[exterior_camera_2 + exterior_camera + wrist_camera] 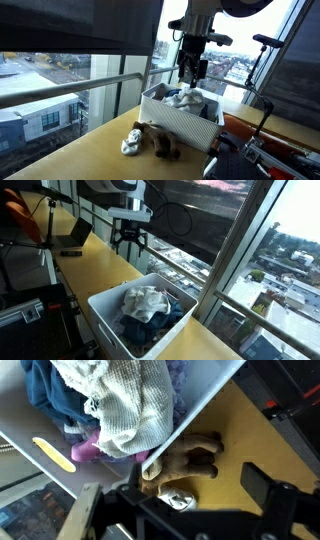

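Note:
My gripper (130,244) hangs open and empty in the air above the far edge of a white plastic bin (108,317); it also shows in an exterior view (192,70). The bin holds a cream cloth (147,302) on top of dark blue clothes (152,330). In the wrist view my open jaws (200,495) frame a brown plush toy (190,460) and a small white-grey object (178,498) lying on the wooden counter just outside the bin's rim (200,415). The cream cloth (125,405) and blue clothes (50,390) fill the bin.
The wooden counter (95,260) runs along a large window with a railing (60,92). A laptop (72,238) sits at the counter's far end. The plush toy (162,143) and white object (131,144) lie in front of the bin (180,122). Stands and cables crowd the counter's inner side.

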Available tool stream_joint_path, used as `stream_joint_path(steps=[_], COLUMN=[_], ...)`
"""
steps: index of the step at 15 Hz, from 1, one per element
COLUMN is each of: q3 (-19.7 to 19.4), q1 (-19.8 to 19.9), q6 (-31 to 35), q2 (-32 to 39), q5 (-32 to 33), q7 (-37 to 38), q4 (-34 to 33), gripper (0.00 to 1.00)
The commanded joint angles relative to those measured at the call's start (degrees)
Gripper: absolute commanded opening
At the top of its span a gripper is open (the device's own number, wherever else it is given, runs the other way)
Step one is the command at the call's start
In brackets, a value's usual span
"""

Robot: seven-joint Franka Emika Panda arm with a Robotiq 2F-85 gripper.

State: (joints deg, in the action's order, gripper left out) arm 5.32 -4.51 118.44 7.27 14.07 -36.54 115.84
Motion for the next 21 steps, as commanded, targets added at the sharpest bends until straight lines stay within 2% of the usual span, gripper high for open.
stream_joint_path(steps=[1,8,16,21], q3=[1.16,3.43,5.82,5.7], q1=[-0.2,-0.99,-2.63,-4.63], q6=[5.6,13.53,12.79,12.16], q2=[1.41,9.75,24.62,33.73], q5=[1.68,1.92,3.23,5.24], q7=[-7.8,-23.82,-43.32,-53.3], q4=[0.33,-3.2,-14.51,-20.5], gripper=[1.0,1.0,1.0,1.0])
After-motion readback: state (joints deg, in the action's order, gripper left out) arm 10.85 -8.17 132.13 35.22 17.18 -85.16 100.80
